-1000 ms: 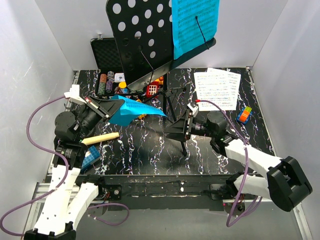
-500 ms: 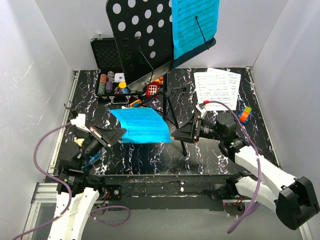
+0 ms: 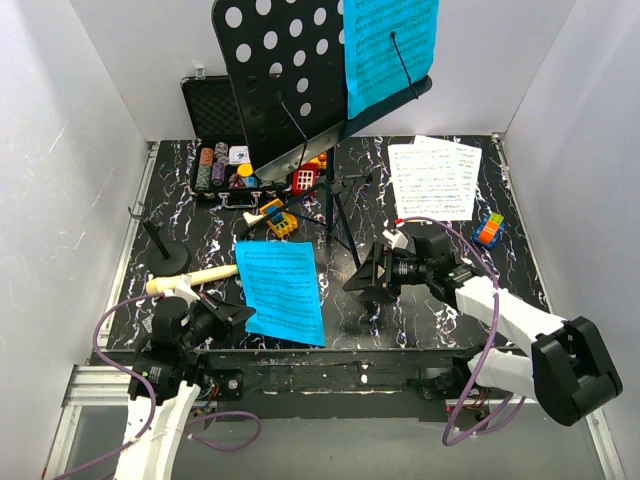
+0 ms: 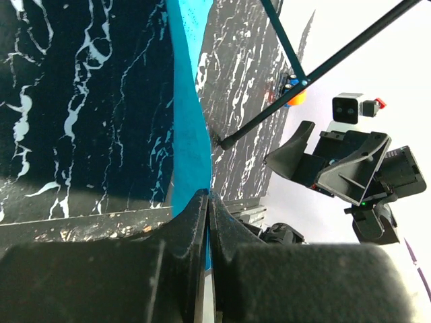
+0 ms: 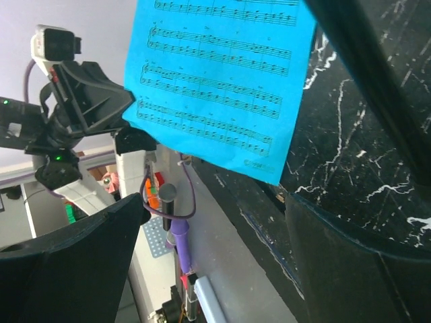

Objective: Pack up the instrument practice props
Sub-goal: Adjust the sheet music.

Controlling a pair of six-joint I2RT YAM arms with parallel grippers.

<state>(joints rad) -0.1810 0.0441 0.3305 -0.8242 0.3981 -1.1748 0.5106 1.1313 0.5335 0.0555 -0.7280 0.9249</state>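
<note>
While the left gripper [image 4: 207,202] is clamped flat on just the left edge of a blue sheet [image 3: 283,290] of music, the whole grip depends on a thin strip of paper between its jaws. The page spreads away from that pinch across the front of the worktop [image 3: 190,215], its near edge at the front lip and seemingly a little past it. My judgement is that a quick pull or lift could slip the paper free, crease it, or tear it at the pinch, and a page let go here might slide off the front. Just right of the sheet, the right gripper [image 3: 362,272] stands wide and holds nothing, hovering close to a tripod leg of the black music stand [image 3: 290,80]. A careless sweep from there could catch the leg and tip the stand, which carries a second blue page [image 3: 390,45] under its wire clip. To the left, the cream recorder [image 3: 195,279] lies beside the small black stand [image 3: 163,256], both apart from either gripper, so packing looks barely begun. The case of poker chips [image 3: 215,165] and the toy blocks [image 3: 278,220] sit further back
</note>
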